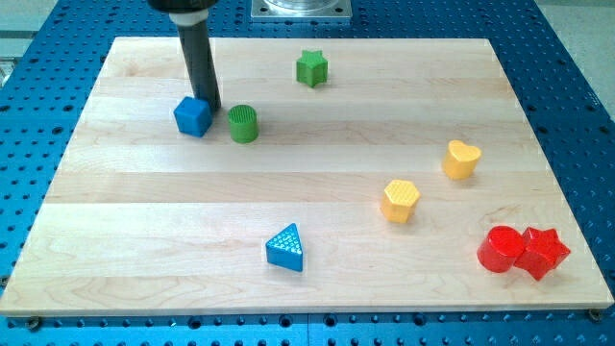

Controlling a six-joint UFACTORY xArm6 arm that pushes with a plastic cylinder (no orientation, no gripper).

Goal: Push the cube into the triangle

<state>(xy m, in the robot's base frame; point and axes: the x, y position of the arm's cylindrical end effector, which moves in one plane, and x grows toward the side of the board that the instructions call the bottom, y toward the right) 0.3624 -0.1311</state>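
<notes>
A blue cube [192,117] sits near the view's upper left on the wooden board [144,221]. A blue triangle [285,248] lies lower, near the bottom centre, well apart from the cube. My tip [212,107] is at the cube's upper right edge, touching or nearly touching it, between the cube and a green cylinder [243,124].
A green star [311,68] is at the top centre. A yellow heart [461,159] and a yellow hexagon [400,201] are at the right. A red cylinder [501,249] and a red star [544,252] touch at the lower right corner.
</notes>
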